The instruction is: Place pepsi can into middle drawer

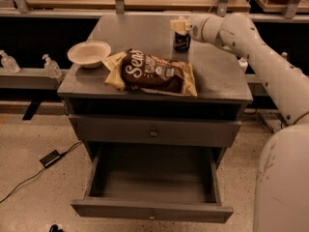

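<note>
Camera view: small dark-blue pepsi can (pixel 181 42) stands upright toward the back of the grey metal cabinet top (pixel 217 76). The pale two-finger gripper (pixel 179 26) sits right at its silver top; whether it grips cannot be told. The wide grey middle drawer (pixel 193 211) stands pulled out, nearest. A brown chip bag (pixel 154 74) lies near the can, and a white bowl (pixel 89 53) sits at the left.

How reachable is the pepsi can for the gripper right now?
Probably yes: the gripper is right at the top of the pepsi can, and the chip bag lies nearer the front, not between them.
</note>
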### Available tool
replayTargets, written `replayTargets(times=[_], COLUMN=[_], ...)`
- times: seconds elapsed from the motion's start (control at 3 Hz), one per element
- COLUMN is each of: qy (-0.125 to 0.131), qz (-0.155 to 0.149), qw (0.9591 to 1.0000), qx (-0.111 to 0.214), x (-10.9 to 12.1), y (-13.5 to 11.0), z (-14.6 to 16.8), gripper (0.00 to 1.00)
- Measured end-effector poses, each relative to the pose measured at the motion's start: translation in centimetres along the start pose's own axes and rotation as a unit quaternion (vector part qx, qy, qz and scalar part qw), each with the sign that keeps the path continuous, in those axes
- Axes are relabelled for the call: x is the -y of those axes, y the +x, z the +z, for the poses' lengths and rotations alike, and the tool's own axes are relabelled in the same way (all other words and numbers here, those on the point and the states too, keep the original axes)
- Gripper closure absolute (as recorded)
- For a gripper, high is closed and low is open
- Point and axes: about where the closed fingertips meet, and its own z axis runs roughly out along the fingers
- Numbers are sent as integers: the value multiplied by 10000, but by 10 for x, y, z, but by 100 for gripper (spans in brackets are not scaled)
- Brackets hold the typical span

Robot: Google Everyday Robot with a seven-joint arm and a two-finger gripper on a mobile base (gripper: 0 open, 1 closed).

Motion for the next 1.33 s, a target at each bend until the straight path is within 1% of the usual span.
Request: replayTargets(times=[0.33,0.67,1.0,1.33], qy=[-215,-565,-701,-836], qz=[-216,-1046,-1391,-1329], qw=[9993,9924,9856,9860], qx=[221,325,657,566], x=[-5,-30,-91,-98], y=[-18,-45,-55,-42], z=[-52,-151,-216,-216], gripper=[96,100,100,100])
